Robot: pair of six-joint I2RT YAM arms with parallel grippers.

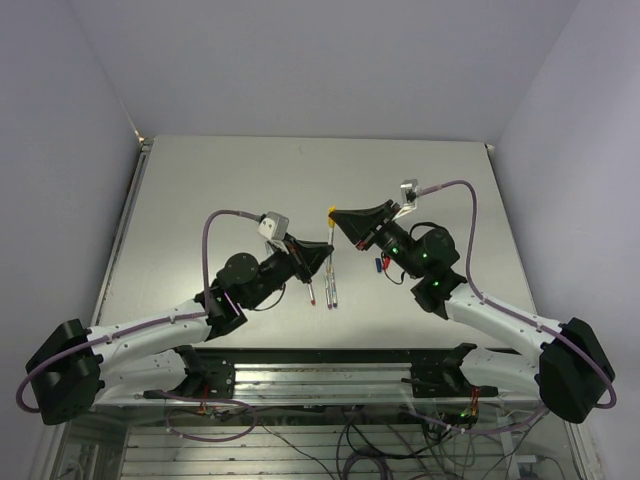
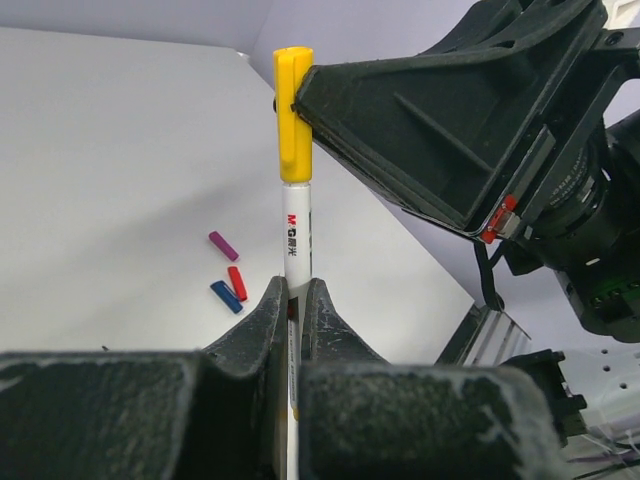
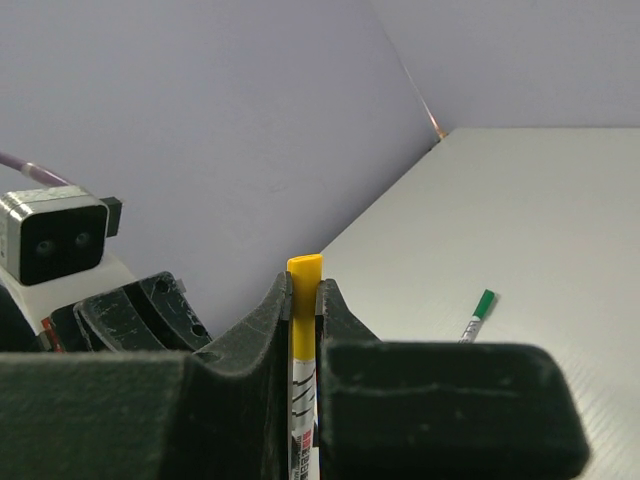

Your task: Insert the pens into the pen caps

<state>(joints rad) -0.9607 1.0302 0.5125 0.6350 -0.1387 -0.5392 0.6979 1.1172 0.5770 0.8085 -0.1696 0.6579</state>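
A white pen (image 2: 293, 230) stands upright between my two arms, its top end inside a yellow pen cap (image 2: 293, 115). My left gripper (image 2: 291, 285) is shut on the pen's barrel. My right gripper (image 3: 303, 282) is shut on the yellow cap (image 3: 304, 300), with the pen barrel (image 3: 304, 430) showing below it. In the top view both grippers, left (image 1: 326, 250) and right (image 1: 333, 216), meet tip to tip above the table's middle. Purple (image 2: 222, 245), red (image 2: 237, 283) and blue (image 2: 226, 296) caps lie loose on the table.
Three more pens (image 1: 328, 290) lie side by side near the table's front, just below the left gripper. A pen with a green cap on it (image 3: 478, 313) lies farther out on the table. Red and blue caps (image 1: 383, 264) sit under the right arm.
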